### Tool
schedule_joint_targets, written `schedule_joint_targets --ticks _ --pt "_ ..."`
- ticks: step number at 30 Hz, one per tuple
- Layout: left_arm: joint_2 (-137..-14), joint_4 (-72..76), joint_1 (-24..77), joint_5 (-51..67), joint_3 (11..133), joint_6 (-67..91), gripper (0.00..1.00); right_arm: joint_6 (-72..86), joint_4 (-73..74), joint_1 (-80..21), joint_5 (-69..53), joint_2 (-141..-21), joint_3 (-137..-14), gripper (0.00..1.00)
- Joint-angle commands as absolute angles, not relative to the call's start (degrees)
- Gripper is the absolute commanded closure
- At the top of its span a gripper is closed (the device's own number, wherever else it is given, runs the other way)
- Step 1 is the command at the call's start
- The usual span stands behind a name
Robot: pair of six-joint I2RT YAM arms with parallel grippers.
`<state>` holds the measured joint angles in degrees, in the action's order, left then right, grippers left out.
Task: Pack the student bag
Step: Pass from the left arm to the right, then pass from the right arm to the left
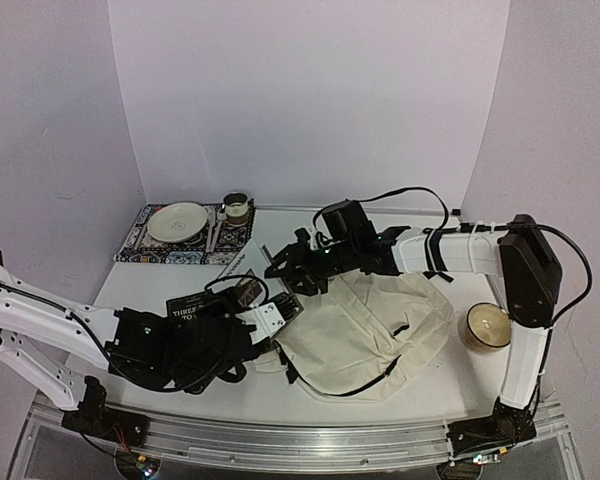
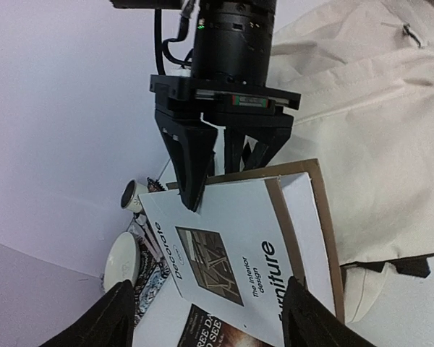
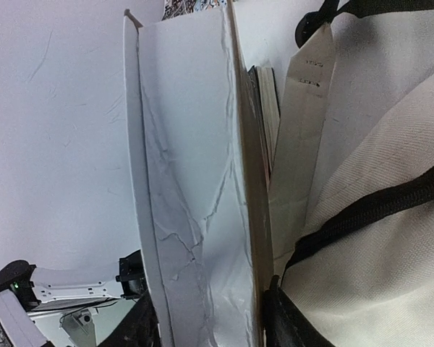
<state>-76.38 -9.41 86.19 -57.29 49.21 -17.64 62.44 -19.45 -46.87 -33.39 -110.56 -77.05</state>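
Our L fingers (image 2: 112, 318) stand wide apart, either side of the white book (image 2: 231, 246), not gripping it. R fingers (image 2: 188, 159) pinch the book's far edge. The student bag (image 1: 370, 320) lies flat mid-surface (image 1: 430, 390), just beside the book; bowl (image 1: 487, 325) further right.

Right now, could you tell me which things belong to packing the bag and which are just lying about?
For the job: student bag, white book, dark book.
Lying about: plate, cup, placemat, bowl.
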Motion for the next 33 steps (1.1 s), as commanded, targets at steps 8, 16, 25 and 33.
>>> schedule_joint_targets --ticks 8,16,25,33 --pt "-65.7 -11.3 69.4 -31.9 45.8 14.3 0.15 62.1 -26.2 -45.3 -28.6 -102.1 -70.7 0.60" --pt "-65.6 -6.8 57.8 -16.3 42.6 30.0 0.10 63.5 -32.9 -44.0 -22.1 -94.9 -63.0 0.63" --pt "-62.3 8.3 54.4 -7.4 35.6 47.5 0.08 65.8 -43.4 -43.9 -14.2 -87.1 -53.0 0.64" --pt "-65.2 21.0 54.4 -4.0 32.8 60.4 0.07 69.5 -53.5 -43.9 -8.9 -82.6 -46.1 0.64"
